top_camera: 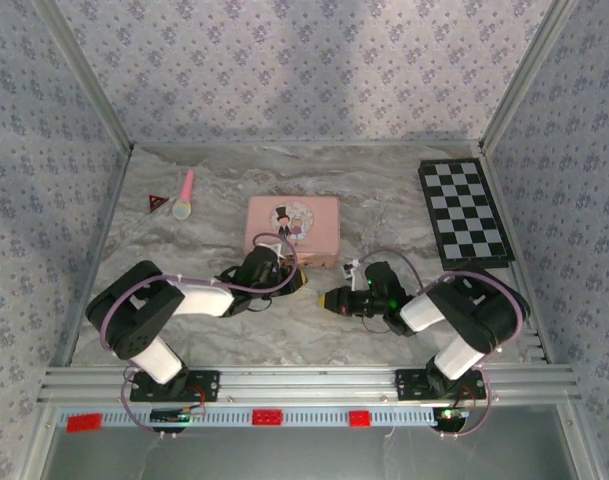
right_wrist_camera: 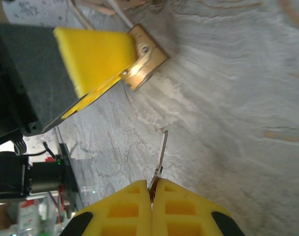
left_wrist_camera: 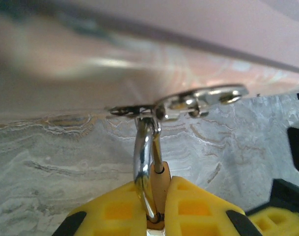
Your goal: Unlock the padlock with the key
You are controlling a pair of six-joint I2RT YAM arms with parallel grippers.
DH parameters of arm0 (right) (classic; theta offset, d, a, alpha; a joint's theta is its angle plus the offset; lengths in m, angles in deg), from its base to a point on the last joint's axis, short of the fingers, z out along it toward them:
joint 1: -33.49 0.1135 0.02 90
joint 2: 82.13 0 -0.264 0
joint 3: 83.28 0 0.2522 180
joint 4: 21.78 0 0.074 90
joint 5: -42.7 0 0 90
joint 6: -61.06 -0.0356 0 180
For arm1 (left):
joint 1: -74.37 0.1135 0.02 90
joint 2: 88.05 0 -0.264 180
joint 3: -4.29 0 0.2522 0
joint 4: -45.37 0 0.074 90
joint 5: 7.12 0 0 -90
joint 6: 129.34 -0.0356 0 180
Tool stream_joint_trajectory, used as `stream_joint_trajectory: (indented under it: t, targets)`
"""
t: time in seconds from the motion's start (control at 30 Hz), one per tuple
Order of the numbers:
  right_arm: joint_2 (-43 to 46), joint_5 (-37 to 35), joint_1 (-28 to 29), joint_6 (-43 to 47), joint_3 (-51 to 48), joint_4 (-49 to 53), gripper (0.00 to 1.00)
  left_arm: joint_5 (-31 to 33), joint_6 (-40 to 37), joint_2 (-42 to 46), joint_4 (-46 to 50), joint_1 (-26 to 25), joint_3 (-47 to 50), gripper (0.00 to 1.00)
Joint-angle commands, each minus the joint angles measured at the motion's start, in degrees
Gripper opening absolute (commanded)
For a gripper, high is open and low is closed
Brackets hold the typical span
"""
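Though tiny, brass padlock [left_wrist_camera: 162,186], silvery shackle [left_wrist_camera: 142,160], in left claw [left_wrist_camera: 155,196]; key [right_wrist_camera: 162,150] in right claw [right_wrist_camera: 151,189].

We record the following colours and patterns:

- Walls [top_camera: 304,60]: pale lilac-grey paper with a small repeating floral sprig.
- Table [top_camera: 384,190]: marbled grey and white.
- Tin [top_camera: 324,240]: pink, with a cartoon couple on the lid.
- Chessboard [top_camera: 464,212]: black and white checks.
- Toy microphone [top_camera: 185,195]: pink, with a yellow head.
- Triangle [top_camera: 158,203]: red-edged.
- Padlock [right_wrist_camera: 145,69]: brass-gold body and a silvery shackle.
- Key [right_wrist_camera: 161,152]: silvery.
- Left gripper [left_wrist_camera: 158,201] and right gripper [right_wrist_camera: 151,189]: yellow fingers [left_wrist_camera: 198,206] with black trim.
- Rail blocks [top_camera: 267,417]: red.
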Motion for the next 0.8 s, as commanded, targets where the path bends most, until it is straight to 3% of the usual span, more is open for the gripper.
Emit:
stream_joint_trajectory:
  t: [0.0, 0.27, 0.77]
  targets:
    - [-4.18, 5.58, -1.71, -4.67, -0.59, -12.15, 0.0, -6.11, 1.4, 1.93, -3.18, 0.49, -3.53, 0.01]
    - [-13.06, 9.63, -2.06, -9.19, -0.99, -26.19, 0.0, -8.68, 2.06, 1.66, -4.1, 0.87, -4.39, 0.0]
    - [-12.9, 11.73, -3.64, -7.68, -0.26, -26.66, 0.0, -14.12, 3.33, 1.48, -6.41, 1.9, -4.49, 0.0]
